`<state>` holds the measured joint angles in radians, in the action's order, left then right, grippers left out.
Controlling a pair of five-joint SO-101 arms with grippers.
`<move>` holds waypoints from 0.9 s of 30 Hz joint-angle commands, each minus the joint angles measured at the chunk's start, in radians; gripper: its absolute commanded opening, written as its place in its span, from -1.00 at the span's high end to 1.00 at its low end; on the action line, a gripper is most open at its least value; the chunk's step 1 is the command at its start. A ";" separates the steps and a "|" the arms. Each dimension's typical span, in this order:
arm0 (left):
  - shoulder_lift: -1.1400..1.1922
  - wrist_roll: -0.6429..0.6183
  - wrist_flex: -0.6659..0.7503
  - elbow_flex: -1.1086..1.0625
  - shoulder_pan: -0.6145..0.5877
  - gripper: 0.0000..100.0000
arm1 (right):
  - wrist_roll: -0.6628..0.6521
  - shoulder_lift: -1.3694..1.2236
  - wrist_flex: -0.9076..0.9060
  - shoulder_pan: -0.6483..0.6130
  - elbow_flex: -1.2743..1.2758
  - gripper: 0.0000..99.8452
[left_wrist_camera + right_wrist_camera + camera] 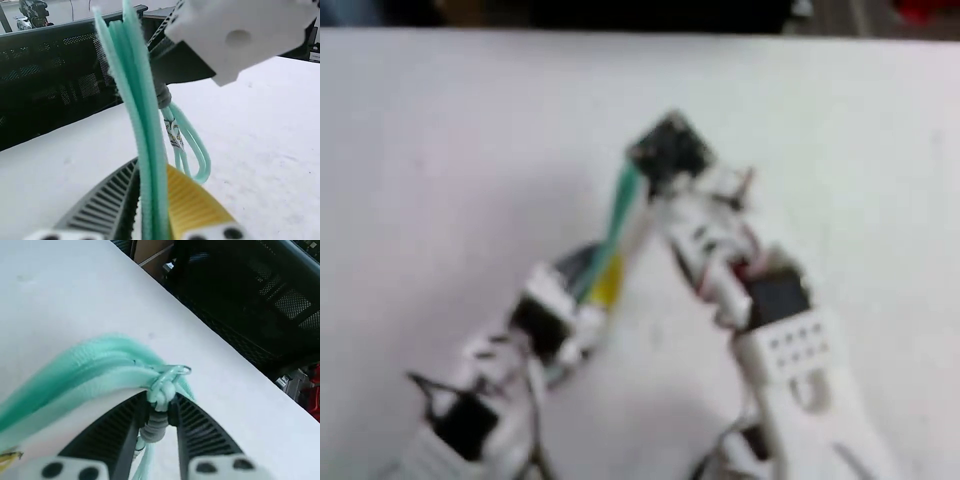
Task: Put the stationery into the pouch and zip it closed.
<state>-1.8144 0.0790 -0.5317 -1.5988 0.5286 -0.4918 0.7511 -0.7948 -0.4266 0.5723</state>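
One mint-green pouch [623,200] is held over the white surface [470,150] between two arms. The left tool [152,172] is pressed together on the pouch's edge, with one grey finger [105,200] and one yellow finger [195,205] either side; the right tool [160,405] pinches its single zip pull [159,390]. In the high view both arms lean inward from the near edge, meeting mid-surface.
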 commanded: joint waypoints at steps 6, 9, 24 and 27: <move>-0.016 -0.005 0.003 0.034 -0.001 0.86 | -0.012 0.165 0.027 -0.004 -0.077 0.97; -0.016 -0.014 0.003 0.035 -0.002 0.71 | -0.012 0.206 0.002 -0.008 -0.118 0.97; -0.016 -0.141 -0.031 0.118 -0.093 0.73 | -0.072 0.217 -0.410 -0.245 -0.292 0.97; -0.018 -0.141 -0.087 0.161 -0.093 0.73 | -0.101 0.217 -0.498 -0.263 -0.290 0.97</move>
<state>-1.8159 -0.0514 -0.5715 -1.5175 0.4411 -0.5593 0.9536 -1.2290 -0.6705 0.2900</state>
